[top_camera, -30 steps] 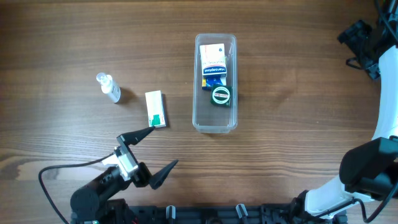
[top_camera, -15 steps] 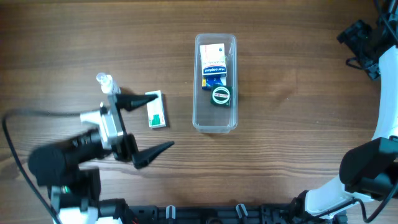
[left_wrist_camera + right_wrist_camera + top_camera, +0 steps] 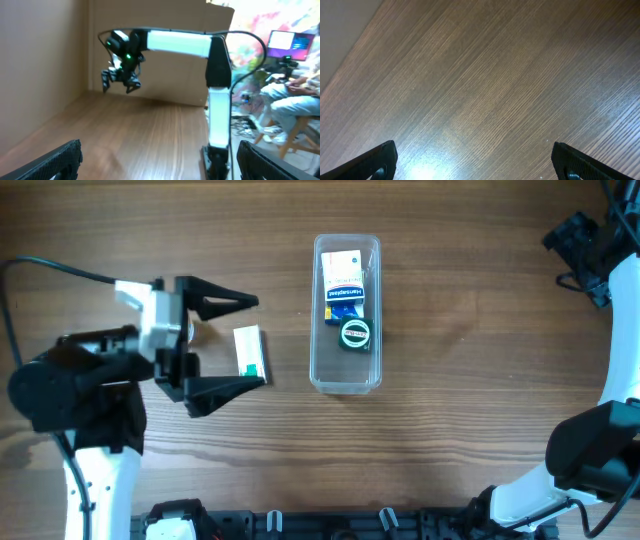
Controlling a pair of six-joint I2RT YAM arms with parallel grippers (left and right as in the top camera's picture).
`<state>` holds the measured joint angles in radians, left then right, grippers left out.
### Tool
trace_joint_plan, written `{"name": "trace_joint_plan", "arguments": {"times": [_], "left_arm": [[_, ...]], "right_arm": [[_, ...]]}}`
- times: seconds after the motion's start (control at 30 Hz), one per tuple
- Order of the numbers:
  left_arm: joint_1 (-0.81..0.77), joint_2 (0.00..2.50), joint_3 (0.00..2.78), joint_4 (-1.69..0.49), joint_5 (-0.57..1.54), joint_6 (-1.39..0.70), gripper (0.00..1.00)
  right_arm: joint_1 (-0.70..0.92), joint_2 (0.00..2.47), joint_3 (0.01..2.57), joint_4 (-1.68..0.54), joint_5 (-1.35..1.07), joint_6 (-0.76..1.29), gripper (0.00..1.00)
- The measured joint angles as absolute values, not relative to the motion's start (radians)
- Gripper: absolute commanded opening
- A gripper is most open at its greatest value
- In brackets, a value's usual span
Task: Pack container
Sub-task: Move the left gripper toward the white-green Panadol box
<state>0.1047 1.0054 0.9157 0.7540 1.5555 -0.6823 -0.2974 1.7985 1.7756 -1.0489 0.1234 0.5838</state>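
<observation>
**On the left side of the table: open arm rises away from the next box**

On the wooden table (image 3: 450,430), the clear, long, round-cornered plastic container (image 3: 347,378) stands at the middle, its long side running away from the arms. In its far half lie a white-and-red carton (image 3: 343,269), a blue packet (image 3: 343,303) and a round green-and-black tin (image 3: 355,333); the near end is bare.

To its left, well apart, a small white box with green markings (image 3: 250,360) lies flat. The left gripper (image 3: 258,340) hangs about it with fingers spread wide and nothing between them. Its own camera looks level across the room, so I judge it to be high and not tipped toward the box.

This looks like a lift away from the box. To take the box, it would have to pitch down, descend and close on the box squarely.

The right gripper (image 3: 475,159) hangs spread and empty at the far right.
</observation>
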Motion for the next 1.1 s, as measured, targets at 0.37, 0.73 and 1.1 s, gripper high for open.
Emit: {"name": "trace_joint_plan", "arguments": {"times": [0.37,0.73,1.1], "left_arm": [[0.196,1.002,0.963,0.824,1.436,-0.742,1.00],[0.663,1.021,0.972,0.101,0.997,-0.653,1.00],[0.694,1.020,0.974,-0.551,0.397,-0.428,1.00]], "right_arm": [[-0.297,1.798,1.776,-1.049,0.123,0.583,1.00],[-0.297,1.798,1.776,-1.048,0.123,0.584,1.00],[-0.297,1.798,1.775,-1.048,0.123,0.584,1.00]]}}
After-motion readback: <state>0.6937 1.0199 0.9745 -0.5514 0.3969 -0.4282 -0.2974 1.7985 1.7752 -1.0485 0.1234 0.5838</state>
